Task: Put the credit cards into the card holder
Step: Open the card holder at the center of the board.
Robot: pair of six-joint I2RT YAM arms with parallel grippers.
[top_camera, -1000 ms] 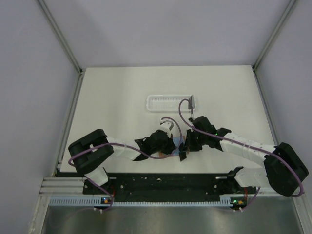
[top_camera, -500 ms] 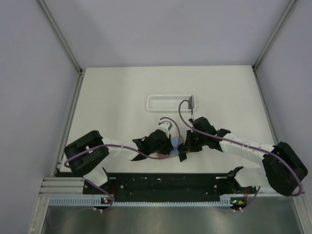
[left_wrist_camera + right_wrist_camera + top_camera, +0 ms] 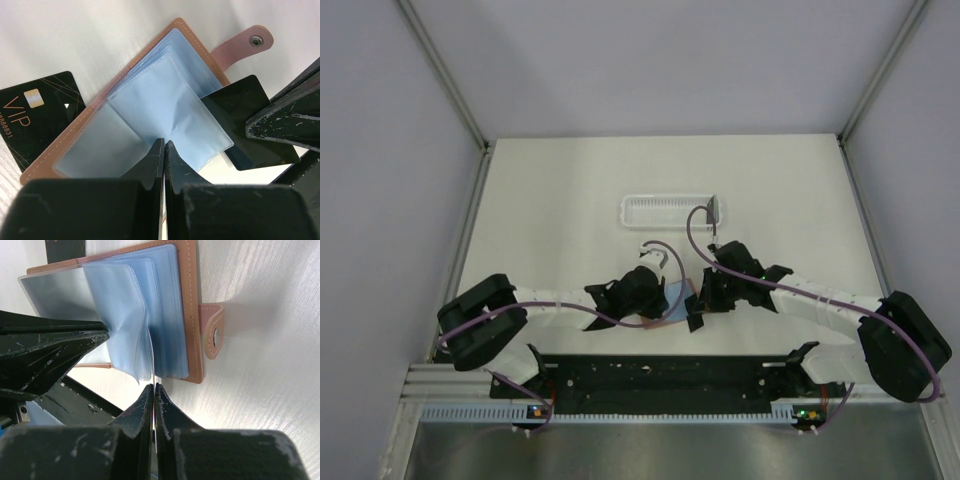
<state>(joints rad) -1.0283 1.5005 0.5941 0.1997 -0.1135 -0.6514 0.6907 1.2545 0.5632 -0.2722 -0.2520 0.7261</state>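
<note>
Left wrist view gives me the open card holder point(image 3: 100, 145) flat on the table point(image 3: 75, 35), running from lower left to upper right of the frame, its snap strap point(image 3: 245, 42) at upper right. My left pincer point(image 3: 164, 147) is fully closed, tips at the lower edge of a pale blue sleeve point(image 3: 165, 105). I cannot tell whether it pinches the plastic or only presses it.

The second card point(image 3: 235, 110) sits just right of that sleeve, its long axis sloping to lower right, roughly parallel to the sleeve's. The sleeve's lower right corner overlaps the card's edge. My right pincer point(image 3: 153, 390) is closed, and I judge it holds this card, so the right arm is the nearer one. I reckon the next move is to slide the card toward frame left into the pocket. I cannot see the pocket mouth.

At frame left the VIP card point(image 3: 40, 115) lies on the table, touching the holder's leather edge. It reads "VIP" in gold, beside a chip, a small white triangle and cut-off digits, mostly eights.
</note>
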